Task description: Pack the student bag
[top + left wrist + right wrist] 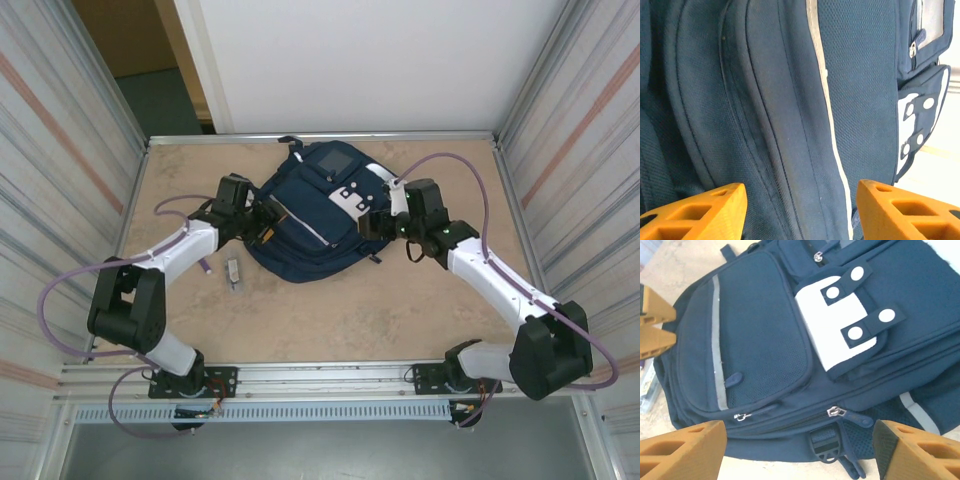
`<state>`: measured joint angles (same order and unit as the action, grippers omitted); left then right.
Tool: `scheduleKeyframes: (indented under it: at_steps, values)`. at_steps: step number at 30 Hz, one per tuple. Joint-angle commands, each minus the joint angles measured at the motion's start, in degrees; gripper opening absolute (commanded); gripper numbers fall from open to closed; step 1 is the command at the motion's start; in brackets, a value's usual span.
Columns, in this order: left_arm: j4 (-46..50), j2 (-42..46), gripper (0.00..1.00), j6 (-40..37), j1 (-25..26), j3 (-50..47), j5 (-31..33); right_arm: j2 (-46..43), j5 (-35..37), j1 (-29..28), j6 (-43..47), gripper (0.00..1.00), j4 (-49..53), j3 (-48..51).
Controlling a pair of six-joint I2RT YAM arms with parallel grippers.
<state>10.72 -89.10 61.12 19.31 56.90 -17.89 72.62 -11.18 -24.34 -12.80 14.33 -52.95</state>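
Tan tabletop (400, 310) holds the student bag (300, 230) lying flat at far centre between the left gripper (801, 207) and the right gripper (800, 447), both with jaws apart and empty; judged next step: pinch the zipper pull (834, 411) squarely, brace the fabric, draw along the track

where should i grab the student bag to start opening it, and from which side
The student bag lies flat, front up, its broad body too wide to pinch. Probably best is the metal zipper pull beside the black buckle: a thin tab that fingers can close on. Come down from the right side with the open right gripper, one finger on each side of it.
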Motion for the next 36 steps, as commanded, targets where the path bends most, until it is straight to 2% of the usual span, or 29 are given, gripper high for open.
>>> scheduleKeyframes:
  at_steps: [1, 4, 6, 8, 11, 13, 15, 19, 23, 28, 32, 36]
  values:
    - [-0.54, -2.65, 0.58, 1.92, 0.12, 2.52, 2.42, 0.67, 1.78, -0.99, 2.07, 0.76, 1.62, -0.62]
    - [1.75, -6.11, 0.51, 1.32, 0.57, 5.98, 3.38, 1.50, 2.89, -2.17, 4.84, 0.75, 0.61, 0.12]
    - [9.39, -7.78, 0.41, 4.10, 1.82, 8.99, 8.90, 3.20, -0.61, -2.35, 9.95, 0.77, -1.74, 0.72]
    - [10.61, -8.55, 0.35, 2.06, 2.76, 9.90, 11.27, 5.54, -4.84, -2.41, 17.06, 0.77, -4.65, 1.17]
    - [9.50, -7.66, 0.23, 4.32, 3.21, 8.66, 11.80, 9.61, -8.00, -2.33, 24.41, 0.75, -8.06, 1.44]
    - [9.76, -5.73, 0.12, 4.96, 3.19, 8.23, 11.64, 11.38, -5.69, -3.01, 27.68, 0.76, -9.25, 1.57]
    - [10.52, -2.94, 0.01, 5.44, 3.28, 7.66, 12.36, 12.66, -6.47, -3.34, 33.45, 0.76, -8.07, 1.86]
    - [11.47, 1.50, 0.00, 5.23, 2.87, 7.95, 11.13, 14.39, -9.78, -2.95, 40.90, 0.76, -9.68, 4.55]
    - [11.17, 3.64, 0.00, 7.00, 2.66, 7.97, 6.23, 13.61, -12.09, -4.00, 46.03, 0.75, -15.18, 8.54]
    - [10.24, 3.71, 0.00, 9.96, 2.83, 6.97, 1.02, 14.00, -15.68, -4.47, 45.80, 0.71, -21.50, 9.91]
    - [9.24, 4.49, 0.00, 10.06, 3.19, 6.11, 0.30, 13.72, -16.59, -5.86, 47.45, 0.68, -28.56, 13.08]
    - [8.80, 5.11, 0.00, 10.50, 3.10, 5.38, -0.67, 14.26, -18.52, -5.55, 45.32, 0.63, -27.71, 12.28]
